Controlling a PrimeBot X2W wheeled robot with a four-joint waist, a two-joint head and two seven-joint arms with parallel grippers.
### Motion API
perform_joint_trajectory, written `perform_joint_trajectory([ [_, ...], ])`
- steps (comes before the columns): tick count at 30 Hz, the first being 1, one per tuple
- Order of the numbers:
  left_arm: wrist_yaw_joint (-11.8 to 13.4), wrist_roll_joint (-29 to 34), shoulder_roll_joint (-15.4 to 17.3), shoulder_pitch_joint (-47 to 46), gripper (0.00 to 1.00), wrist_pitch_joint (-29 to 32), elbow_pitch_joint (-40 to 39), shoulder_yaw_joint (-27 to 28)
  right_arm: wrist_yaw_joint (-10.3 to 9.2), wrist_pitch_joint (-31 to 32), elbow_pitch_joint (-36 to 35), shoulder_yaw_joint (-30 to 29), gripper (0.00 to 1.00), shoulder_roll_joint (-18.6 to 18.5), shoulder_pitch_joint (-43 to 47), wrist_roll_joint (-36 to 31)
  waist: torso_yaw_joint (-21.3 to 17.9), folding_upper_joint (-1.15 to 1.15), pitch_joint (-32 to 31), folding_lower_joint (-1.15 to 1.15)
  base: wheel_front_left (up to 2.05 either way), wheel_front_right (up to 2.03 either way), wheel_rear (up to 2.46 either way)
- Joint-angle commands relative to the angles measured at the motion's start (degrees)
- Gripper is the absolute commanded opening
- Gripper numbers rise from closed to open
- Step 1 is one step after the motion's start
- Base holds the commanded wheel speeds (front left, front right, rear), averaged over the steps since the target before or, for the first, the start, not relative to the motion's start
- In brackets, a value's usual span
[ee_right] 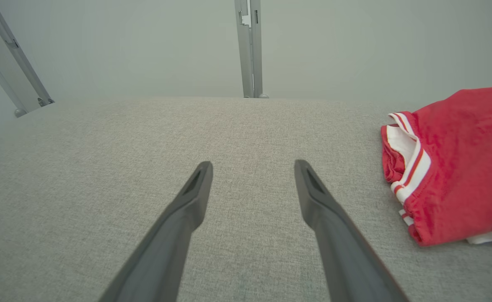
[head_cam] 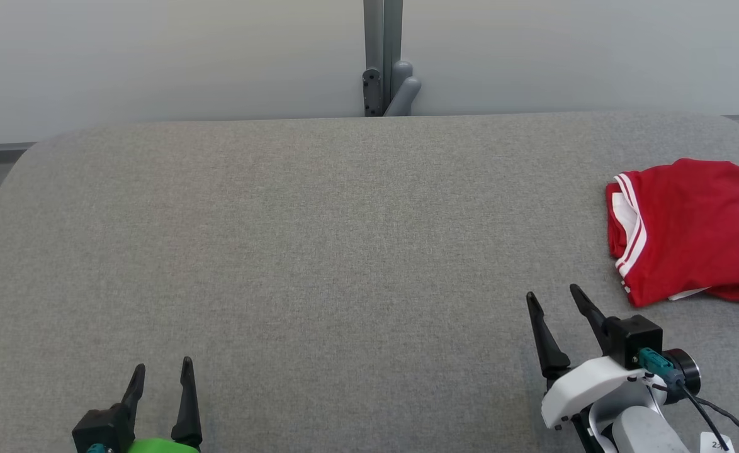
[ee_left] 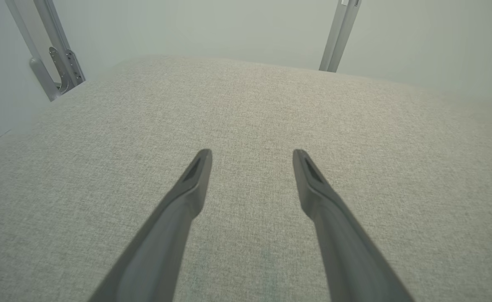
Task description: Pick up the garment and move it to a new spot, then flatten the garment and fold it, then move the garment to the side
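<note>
1. Garment (head_cam: 690, 229), red with white-striped trim, lies in a compact doubled-over bundle at the right edge of the grey table (head_cam: 319, 251); its far right part is cut off by the head view's border
2. Left gripper (head_cam: 163, 366) sits low at the near left over bare table, jaws spread, nothing between them
3. Right gripper (head_cam: 553, 292) is near the bundle's near corner but apart from it, jaws spread and empty
4. Step in hand: not settled; the bundle at the side fits a folded piece set aside, or a loose heap awaiting pickup
5. Next move: none named, since the neatness of the fold cannot be judged from these views
</note>
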Motion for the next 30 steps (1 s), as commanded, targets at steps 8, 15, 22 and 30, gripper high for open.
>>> perform_joint_trajectory([
  [8, -0.4, -2.7, -0.4, -0.1, 0.0, 1.0, 2.5, 0.2, 0.0, 1.0, 1.8, -0.6, 0.0, 0.3, 1.0, 2.4, 0.0, 0.0, 0.0, 0.0, 0.0, 0.0, 0.0],
  [15, -0.5, -10.5, -0.3, -0.8, 0.0, 3.0, 1.4, 0.5, 0.0, 3.0, 0.4, -1.8, 0.0, 0.2, 1.3, 10.6, -0.2, 0.0, 0.0, 0.0, 0.0, 0.0, 0.0],
  [22, -0.6, -17.7, -0.3, -1.3, 0.0, 4.6, 0.2, 0.5, 0.0, 4.8, -0.9, -2.7, 0.0, 0.2, 1.6, 18.2, -0.3, 0.0, -0.1, 0.0, 0.0, 0.0, 0.0],
  [30, -0.7, -25.1, -0.2, -1.9, 0.0, 6.4, -0.9, 0.7, 0.0, 6.7, -2.2, -3.7, 0.0, 0.2, 1.8, 26.0, -0.5, 0.0, -0.1, 0.0, 0.0, 0.0, 0.0],
])
